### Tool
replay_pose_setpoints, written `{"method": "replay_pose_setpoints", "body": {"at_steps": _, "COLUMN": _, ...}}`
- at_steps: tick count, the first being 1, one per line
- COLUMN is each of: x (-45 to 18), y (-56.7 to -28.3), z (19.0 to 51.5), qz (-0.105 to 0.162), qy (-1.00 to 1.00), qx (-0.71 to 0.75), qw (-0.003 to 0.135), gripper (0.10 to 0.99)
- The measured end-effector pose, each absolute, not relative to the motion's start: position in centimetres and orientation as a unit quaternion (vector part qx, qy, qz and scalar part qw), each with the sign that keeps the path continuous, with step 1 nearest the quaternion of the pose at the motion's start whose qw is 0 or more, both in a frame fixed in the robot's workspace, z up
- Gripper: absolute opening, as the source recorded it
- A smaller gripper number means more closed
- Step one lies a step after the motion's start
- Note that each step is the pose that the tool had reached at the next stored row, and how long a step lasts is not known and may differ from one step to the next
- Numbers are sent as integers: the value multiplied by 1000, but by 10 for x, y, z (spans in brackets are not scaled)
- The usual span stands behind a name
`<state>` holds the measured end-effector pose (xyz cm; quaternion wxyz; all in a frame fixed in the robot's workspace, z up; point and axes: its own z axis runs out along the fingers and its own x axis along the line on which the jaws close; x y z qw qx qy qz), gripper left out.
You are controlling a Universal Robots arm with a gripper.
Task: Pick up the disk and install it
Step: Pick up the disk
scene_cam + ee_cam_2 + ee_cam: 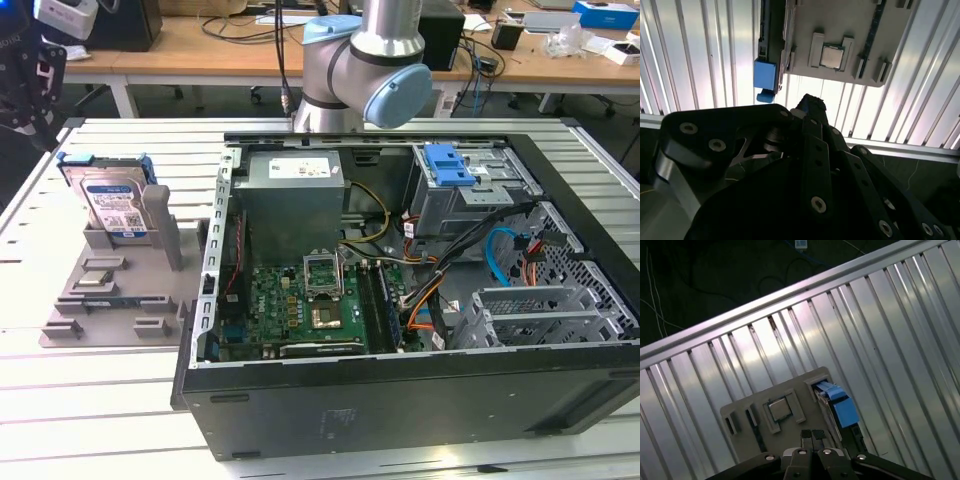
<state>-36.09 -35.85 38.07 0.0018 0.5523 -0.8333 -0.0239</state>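
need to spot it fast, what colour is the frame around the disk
Blue. The frame of the disk shows best in the exterior view.
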Motion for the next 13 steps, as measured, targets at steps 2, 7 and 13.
{"method": "replay_pose_setpoints", "body": {"at_steps": 2, "x": -361, "y": -358, "z": 381, "qz": -24, "qy": -829, "qx": 559, "qw": 2, "gripper": 106}}
{"method": "replay_pose_setpoints", "body": {"at_steps": 7, "x": -361, "y": -358, "z": 381, "qz": -24, "qy": -814, "qx": 581, "qw": 3, "gripper": 106}}
{"method": "replay_pose_setpoints", "body": {"at_steps": 13, "x": -361, "y": -358, "z": 381, "qz": -24, "qy": -800, "qx": 600, "qw": 3, "gripper": 106}}
